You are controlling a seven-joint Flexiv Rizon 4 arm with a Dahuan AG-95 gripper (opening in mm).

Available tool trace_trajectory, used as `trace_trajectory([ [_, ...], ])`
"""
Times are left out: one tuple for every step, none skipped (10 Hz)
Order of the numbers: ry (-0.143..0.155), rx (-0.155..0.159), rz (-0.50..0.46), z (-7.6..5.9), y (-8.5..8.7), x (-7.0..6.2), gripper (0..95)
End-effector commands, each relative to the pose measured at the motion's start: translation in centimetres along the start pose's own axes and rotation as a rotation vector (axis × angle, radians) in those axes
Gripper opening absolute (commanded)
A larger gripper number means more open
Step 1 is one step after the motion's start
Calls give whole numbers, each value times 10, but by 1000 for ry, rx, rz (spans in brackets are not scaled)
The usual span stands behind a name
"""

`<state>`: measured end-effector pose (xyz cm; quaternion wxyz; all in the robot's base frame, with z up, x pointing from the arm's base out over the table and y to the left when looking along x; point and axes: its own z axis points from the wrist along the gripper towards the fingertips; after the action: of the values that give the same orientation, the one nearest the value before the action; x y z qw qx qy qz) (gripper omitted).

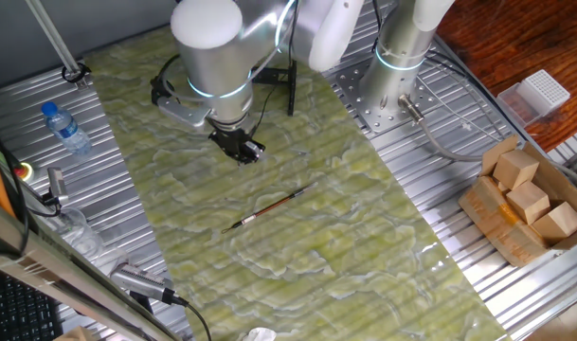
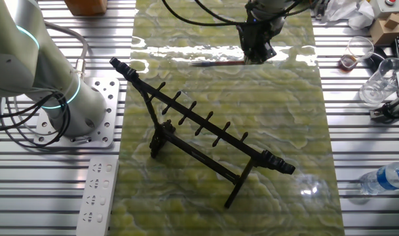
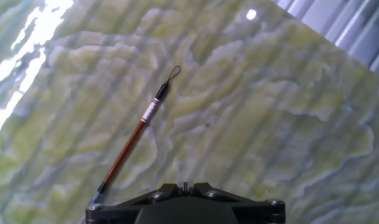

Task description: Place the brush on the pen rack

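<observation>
Brush flat on mat, gripper above, rack apart

The brush point(image 1: 266, 208) lies on the green marbled mat point(image 1: 345, 237), untouched; no legible label. The gripper point(image 1: 246, 151) hovers nearby holding nothing; its fingers are closed. The pen rack point(image 2: 206, 131) stands well apart.

Water bottle point(image 1: 66, 130), wooden blocks point(image 1: 529, 195), power strip point(image 2: 97, 195)

We see the brush point(image 1: 265, 208) lying alone on bare green mat point(image 1: 354, 237), open on every side. Our gripper point(image 1: 243, 149) hangs above, apart from it. The pen rack point(image 2: 206, 141) stands well apart, its pegs uncovered from above.
</observation>
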<state>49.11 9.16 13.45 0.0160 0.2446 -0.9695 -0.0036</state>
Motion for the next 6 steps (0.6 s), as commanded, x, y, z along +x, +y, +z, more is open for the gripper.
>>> trace_trajectory([
  [-37,-7,22,0,0,2,0],
  [-27,1,31,0,0,2,0],
  [-26,1,39,0,0,2,0],
  [-26,2,42,0,0,2,0],
  [-25,-2,40,0,0,2,0],
  [-24,-6,30,0,0,2,0],
])
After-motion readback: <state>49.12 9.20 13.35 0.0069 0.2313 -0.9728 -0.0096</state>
